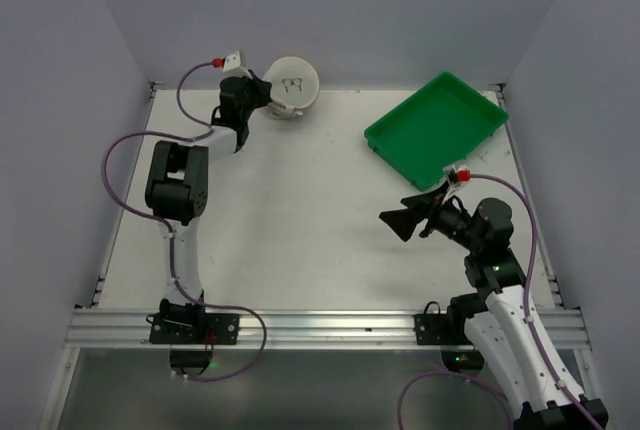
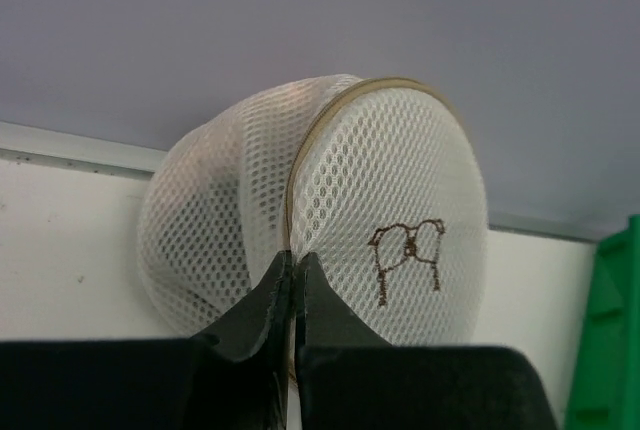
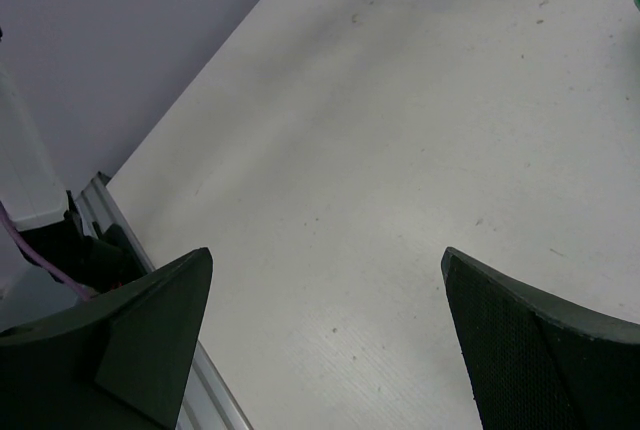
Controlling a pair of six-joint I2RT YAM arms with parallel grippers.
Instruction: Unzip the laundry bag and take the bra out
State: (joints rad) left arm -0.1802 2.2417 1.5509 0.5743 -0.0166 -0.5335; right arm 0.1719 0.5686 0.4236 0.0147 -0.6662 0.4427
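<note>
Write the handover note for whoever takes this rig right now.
Left hand: shut, fingertips at the tan rim seam of the bag; whether it pinches a zipper pull is hidden.
Right hand: open, empty, over bare table at the near right.
Bag: on its side at the far left of the table by the back wall. Green tray: far right, nothing in it.
Done: left hand has reached the bag.
Left: bag looks closed and no bra is out, so unzip it and pull the bra out.
</note>
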